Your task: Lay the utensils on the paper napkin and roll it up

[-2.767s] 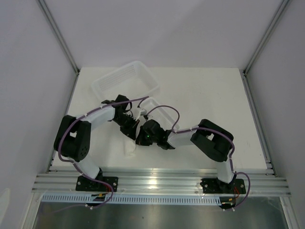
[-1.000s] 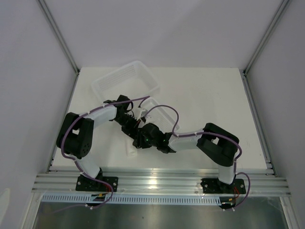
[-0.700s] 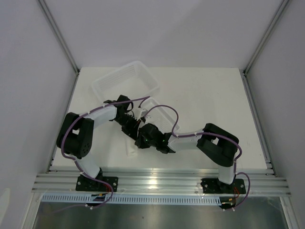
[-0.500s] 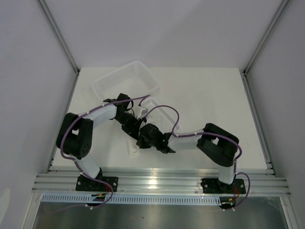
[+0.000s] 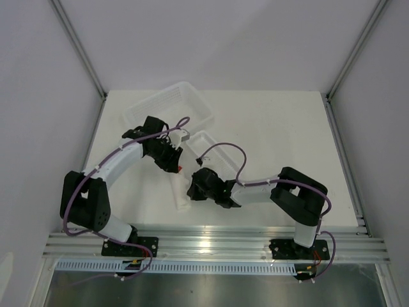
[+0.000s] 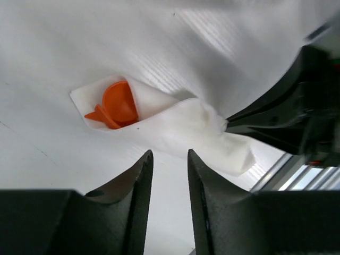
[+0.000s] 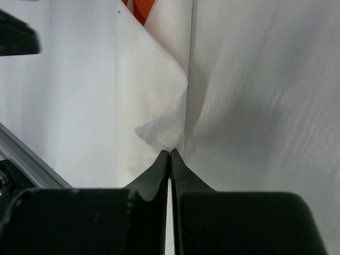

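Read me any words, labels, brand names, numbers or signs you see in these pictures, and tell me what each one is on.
None: no readable text shows in any of the three views.
paper napkin: plain white, no print.
utensils: plain orange, no marking visible.
basket and small tray: no label visible from above.

Translucent white basket (image 5: 167, 102) far left on the white table (image 5: 281, 128); small ribbed tray (image 5: 203, 139) just beside it

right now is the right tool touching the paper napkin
Touching. The right wrist view shows the right tool shut, its tips meeting a corner of the paper napkin.
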